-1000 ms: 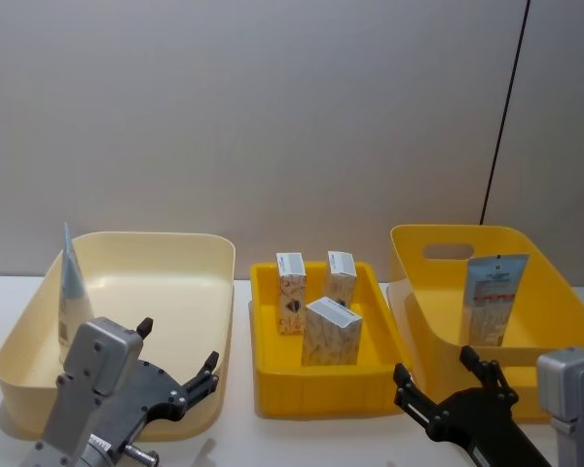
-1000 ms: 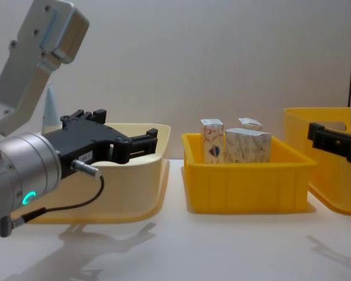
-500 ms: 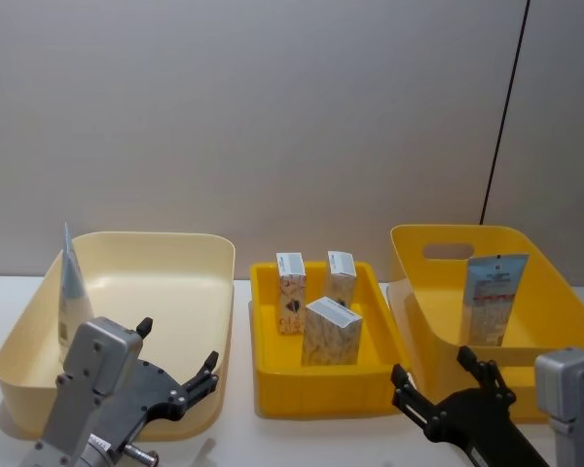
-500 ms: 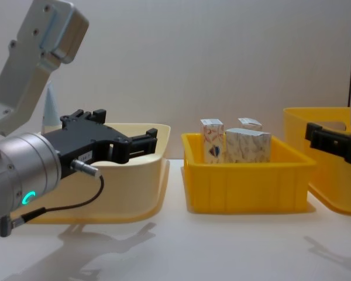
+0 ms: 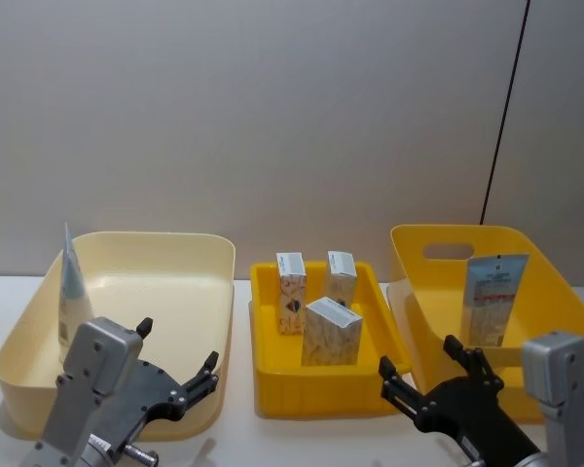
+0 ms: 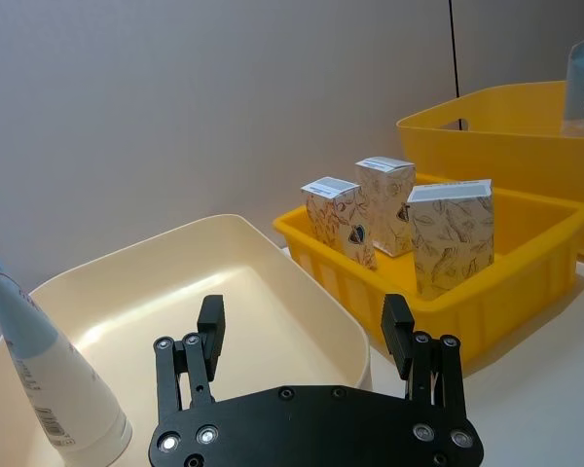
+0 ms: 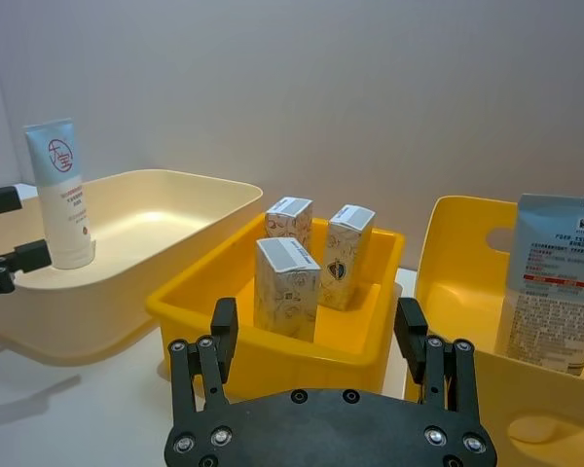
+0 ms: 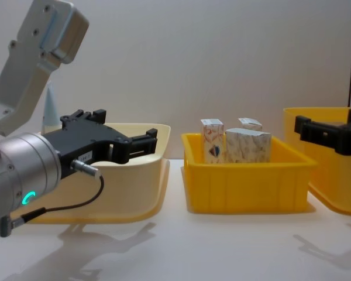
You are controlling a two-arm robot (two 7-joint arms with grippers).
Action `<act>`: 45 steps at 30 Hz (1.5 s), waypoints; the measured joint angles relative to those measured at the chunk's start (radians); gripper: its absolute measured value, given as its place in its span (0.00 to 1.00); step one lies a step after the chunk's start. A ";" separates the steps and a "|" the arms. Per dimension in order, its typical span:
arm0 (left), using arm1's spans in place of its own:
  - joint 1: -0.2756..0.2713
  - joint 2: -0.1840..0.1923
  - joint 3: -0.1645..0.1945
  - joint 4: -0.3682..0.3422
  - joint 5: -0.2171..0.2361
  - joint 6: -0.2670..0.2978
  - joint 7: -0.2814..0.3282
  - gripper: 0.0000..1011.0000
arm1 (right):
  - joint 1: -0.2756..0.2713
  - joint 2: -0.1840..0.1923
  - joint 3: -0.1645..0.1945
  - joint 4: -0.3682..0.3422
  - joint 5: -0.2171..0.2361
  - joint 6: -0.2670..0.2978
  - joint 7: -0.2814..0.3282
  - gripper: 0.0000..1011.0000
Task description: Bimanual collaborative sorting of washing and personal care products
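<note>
The left hand [image 5: 178, 345] hovers at the near side of the cream bin [image 5: 175, 253], its two black fingers spread wide with nothing between them. The right hand [image 5: 420, 358] is just as wide and empty. It sits low in front of the near right corner of the yellow tray [image 5: 321, 384], close to the yellow bin [image 5: 438, 292].

A whitish cone-shaped tube [image 5: 73, 292] stands on its broad cap against the left wall of the cream bin. It narrows to a pale blue tip and carries a small red round mark and fine print. Three cartons [image 5: 331, 331] stand upright in the yellow tray, marbled beige and white with white tops, two toward the back and one nearer the front. A flat blue tube [image 5: 493, 299], pale with a printed panel and a crimped upper end, stands in the yellow bin near its middle.

The bins sit in a row on a white table [image 8: 222, 246] in front of a plain grey-beige wall [image 5: 273, 117], where a thin dark line [image 5: 506, 107] runs down at the right.

Compared with a second ago, the right hand has shifted left toward the tray. The left hand and all the products are where they were.
</note>
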 joint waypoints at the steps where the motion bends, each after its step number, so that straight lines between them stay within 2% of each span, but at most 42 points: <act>1: 0.000 0.000 0.000 0.000 0.000 0.000 0.000 0.99 | 0.003 0.000 0.001 0.002 -0.001 0.001 0.001 0.99; 10: 0.000 0.000 0.000 0.000 0.000 0.001 0.000 0.99 | 0.047 0.001 0.013 0.043 -0.008 0.011 0.015 0.99; 21: 0.000 0.000 0.000 0.000 0.000 0.001 0.000 0.99 | 0.127 0.000 0.016 0.127 -0.006 0.025 0.066 0.99; 32: 0.000 0.000 0.000 0.000 0.000 0.001 0.000 0.99 | 0.201 0.005 -0.002 0.208 -0.002 0.025 0.148 0.99; 45: 0.000 0.000 0.000 0.000 0.000 0.000 0.000 0.99 | 0.260 -0.003 -0.026 0.277 0.000 0.012 0.198 0.99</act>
